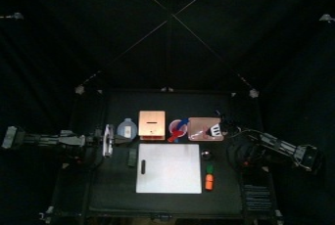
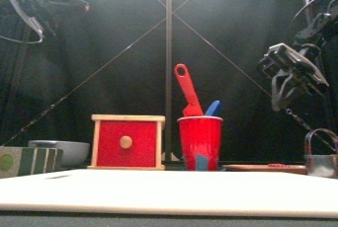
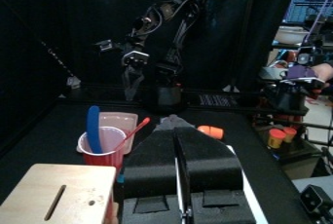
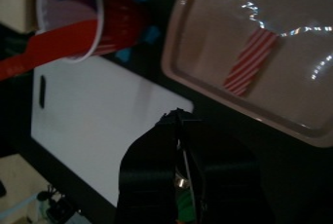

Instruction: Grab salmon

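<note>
The salmon (image 4: 252,58) is a small flat pack: a red-and-white striped strip in a pinkish tray. It is in the upper right of the right wrist view beyond my right gripper (image 4: 174,123), which is shut, empty, and hangs above the tray's near edge. In the top view the pack (image 1: 203,128) shows dull pinkish-brown at the back right of the table, with my right gripper (image 1: 234,138) just right of it. My left gripper (image 3: 182,155) is shut and empty, resting at the table's left edge (image 1: 108,143).
A red cup (image 1: 177,126) holding a red spatula (image 2: 185,88) and a blue tool stands left of the pack. A wooden box (image 1: 152,124) and a grey bowl (image 1: 127,128) are further left. A white board (image 1: 170,167) lies in front, with a small orange piece (image 1: 207,182) beside it.
</note>
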Robot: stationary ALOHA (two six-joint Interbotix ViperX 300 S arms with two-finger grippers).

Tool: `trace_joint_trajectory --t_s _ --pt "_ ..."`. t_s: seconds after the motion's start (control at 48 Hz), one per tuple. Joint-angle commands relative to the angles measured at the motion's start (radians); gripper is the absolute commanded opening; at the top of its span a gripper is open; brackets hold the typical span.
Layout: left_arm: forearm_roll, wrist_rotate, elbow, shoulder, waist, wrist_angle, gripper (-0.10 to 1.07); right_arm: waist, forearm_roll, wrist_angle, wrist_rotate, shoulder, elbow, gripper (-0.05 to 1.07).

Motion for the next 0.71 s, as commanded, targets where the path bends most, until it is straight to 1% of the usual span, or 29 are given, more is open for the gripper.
trace_joint_trajectory --t_s 0.0,0.062,0.167,0.229,0.25,0.312,0.354,0.417,0.479,0.688 --pt "-0.002 0.003 -0.012 0.006 0.005 -0.011 0.09 -0.011 -0.083 0.015 0.08 0.026 0.002 0.16" --pt "0.0 0.005 -0.012 0.006 0.005 -0.012 0.09 -0.011 -0.144 0.025 0.152 0.051 0.018 0.23" --pt "0.002 0.005 -0.018 0.006 0.003 -0.015 0.09 -0.005 -0.229 0.023 0.278 0.094 0.041 0.4" --pt "0.003 0.005 -0.02 0.006 0.003 -0.023 0.1 0.015 -0.276 0.017 0.344 0.118 0.04 0.52" --pt "0.005 0.005 -0.02 0.005 0.005 -0.028 0.1 0.028 -0.302 0.009 0.371 0.13 0.038 0.58" --pt "0.008 0.005 -0.018 0.006 0.005 -0.041 0.1 0.057 -0.347 -0.006 0.422 0.149 0.029 0.71" --pt "0.011 0.006 -0.015 0.006 0.005 -0.049 0.1 0.069 -0.367 -0.017 0.448 0.161 0.02 0.78" --pt "0.014 0.006 -0.012 0.006 0.003 -0.055 0.1 0.087 -0.396 -0.021 0.489 0.178 0.009 0.85" --pt "0.014 0.006 -0.011 0.005 0.005 -0.06 0.1 0.095 -0.417 -0.026 0.523 0.196 0.005 0.88" --pt "0.014 0.006 -0.008 0.006 0.008 -0.06 0.1 0.094 -0.488 -0.06 0.604 0.281 -0.009 0.88"
